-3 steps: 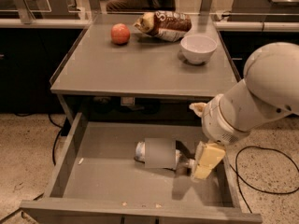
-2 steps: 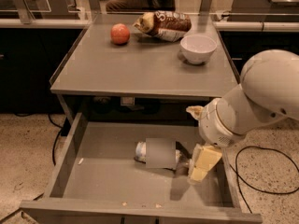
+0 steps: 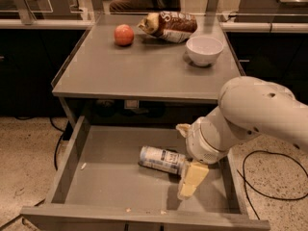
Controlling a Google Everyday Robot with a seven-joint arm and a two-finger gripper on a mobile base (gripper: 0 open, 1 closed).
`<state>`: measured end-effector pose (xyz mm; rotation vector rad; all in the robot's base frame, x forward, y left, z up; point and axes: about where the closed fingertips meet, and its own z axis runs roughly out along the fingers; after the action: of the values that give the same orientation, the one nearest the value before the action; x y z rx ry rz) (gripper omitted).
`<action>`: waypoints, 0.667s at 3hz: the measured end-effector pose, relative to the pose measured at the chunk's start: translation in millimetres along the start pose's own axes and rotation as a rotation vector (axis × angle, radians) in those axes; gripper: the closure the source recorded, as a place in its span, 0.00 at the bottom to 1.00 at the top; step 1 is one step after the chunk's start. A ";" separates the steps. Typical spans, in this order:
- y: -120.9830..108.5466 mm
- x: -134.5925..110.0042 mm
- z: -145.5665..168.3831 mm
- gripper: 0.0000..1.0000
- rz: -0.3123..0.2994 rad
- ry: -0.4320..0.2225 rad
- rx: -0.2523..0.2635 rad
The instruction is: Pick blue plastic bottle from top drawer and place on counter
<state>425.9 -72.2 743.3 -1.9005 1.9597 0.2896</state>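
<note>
— In the top drawer (image 3: 72,163), right of the middle, the blue plastic bottle (image 3: 160,158) lay on its side on the flat grey floor. The gripper (image 3: 190,178) hung low inside the drawer, right up against the bottle's right end and covering it.

— Was it holding the bottle?

— I couldn't tell whether it was wide, narrow or clamped. Its cream, blocky tip overlapped that end of the bottle, under a smooth, rounded white arm (image 3: 250,112).

— And materials?

— The drawer was dull grey metal with low walls. The bottle was a cylinder with a pale label and dark print. The counter (image 3: 139,76) above was the same matte grey.

— Counts?

— One bottle. On the counter, well apart from it, were one round red apple (image 3: 124,34), one crinkled brown snack bag (image 3: 169,26) and one glossy white bowl (image 3: 204,49).
</note>
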 end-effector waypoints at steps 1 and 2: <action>0.0 0.0 0.0 0.00 0.000 0.000 0.000; -0.4 3.2 7.4 0.00 0.004 -0.031 0.013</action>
<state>427.3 -72.1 735.3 -1.8727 1.9412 0.3049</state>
